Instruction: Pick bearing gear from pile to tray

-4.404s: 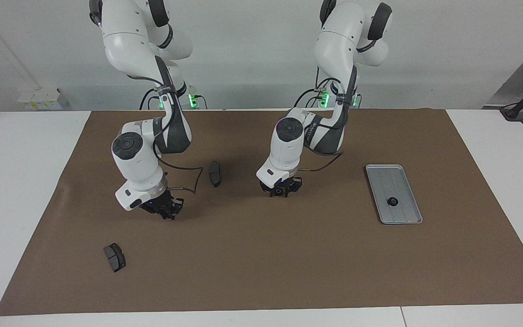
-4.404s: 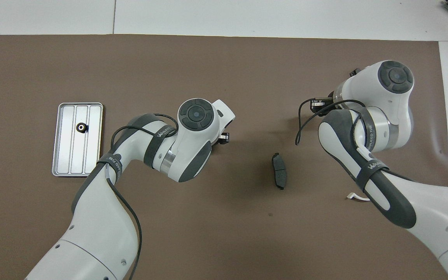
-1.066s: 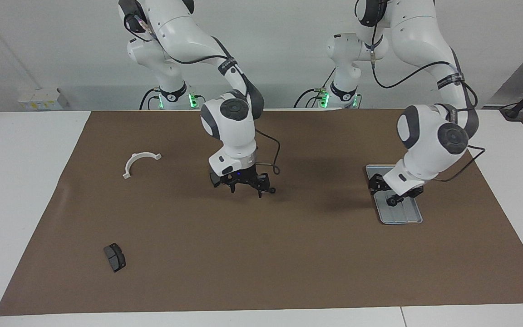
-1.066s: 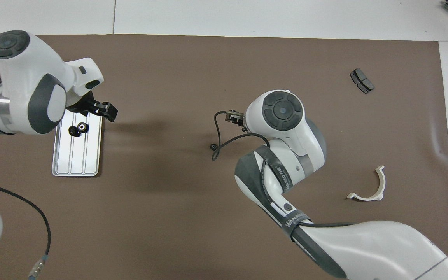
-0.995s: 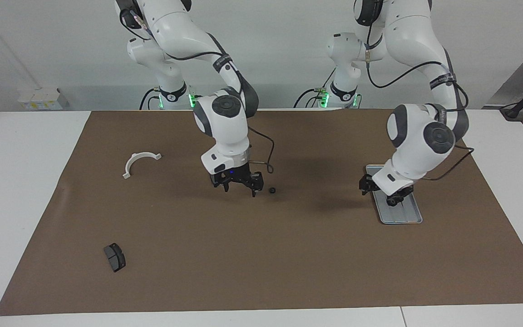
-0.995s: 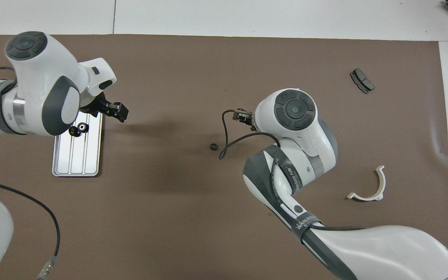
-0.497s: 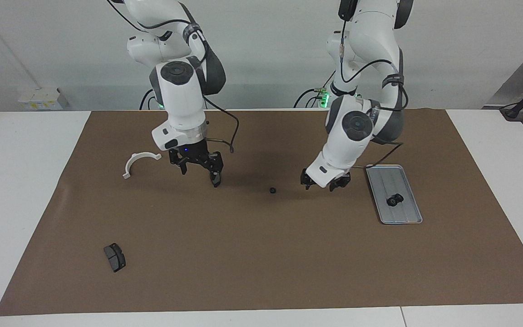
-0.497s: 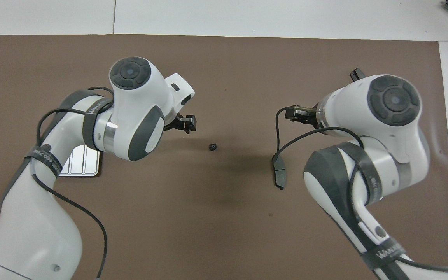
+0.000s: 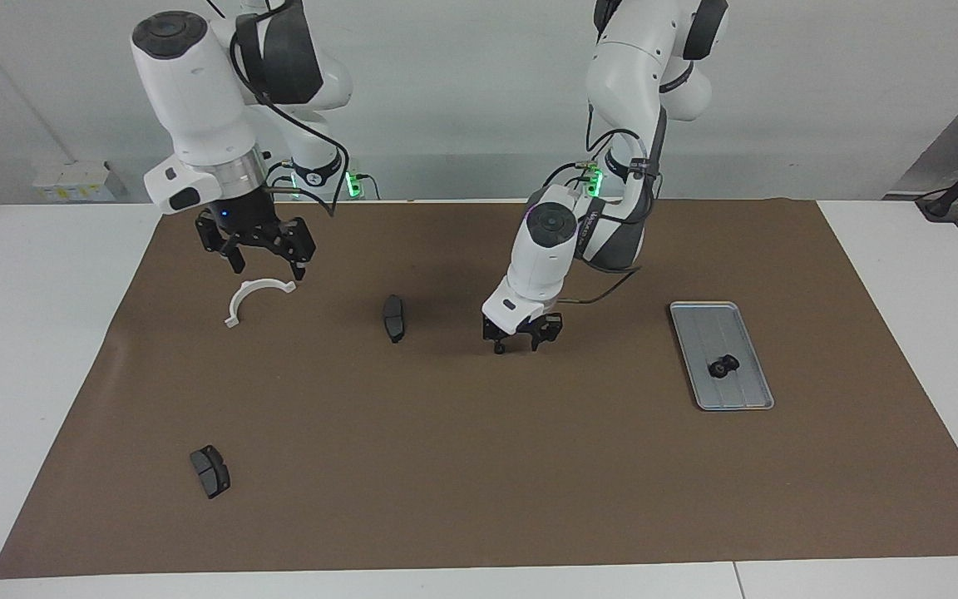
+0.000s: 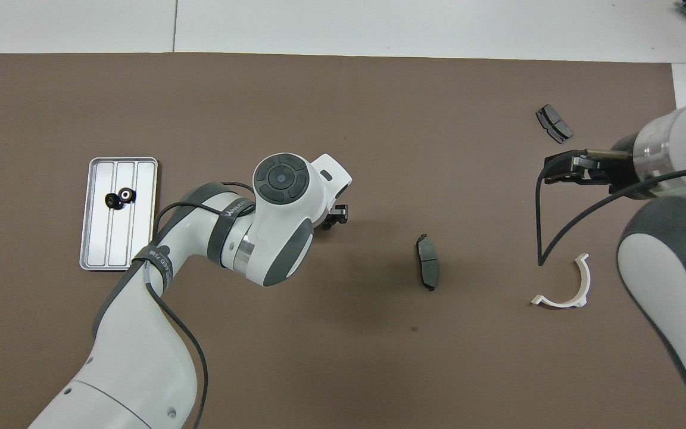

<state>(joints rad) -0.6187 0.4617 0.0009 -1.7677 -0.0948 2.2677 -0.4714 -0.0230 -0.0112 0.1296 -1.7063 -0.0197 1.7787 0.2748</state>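
The silver tray [image 9: 699, 321] [image 10: 140, 238] lies toward the left arm's end of the mat, and two small black bearing gears [image 9: 722, 367] [image 10: 118, 198] rest in it. My left gripper [image 9: 518, 345] [image 10: 334, 215] is down at the mat in the middle. Its fingers stand apart around the spot where a loose black gear [image 9: 499, 349] lies, and the gear is hard to tell apart from the fingertip. My right gripper [image 9: 269, 270] [image 10: 557, 164] hangs open, raised over the white half-ring bracket [image 9: 256, 293] [image 10: 569, 292], with nothing in it.
What is left of the pile lies scattered. One dark brake pad [image 9: 393, 318] [image 10: 427, 261] sits between the two grippers. Another brake pad [image 9: 210, 471] [image 10: 554, 123] lies farther from the robots, toward the right arm's end. A brown mat covers the white table.
My left gripper swung from the tray to mid-mat and came down at the loose gear, its fingers narrowing. My right gripper left that gear, moved back and rose over the bracket.
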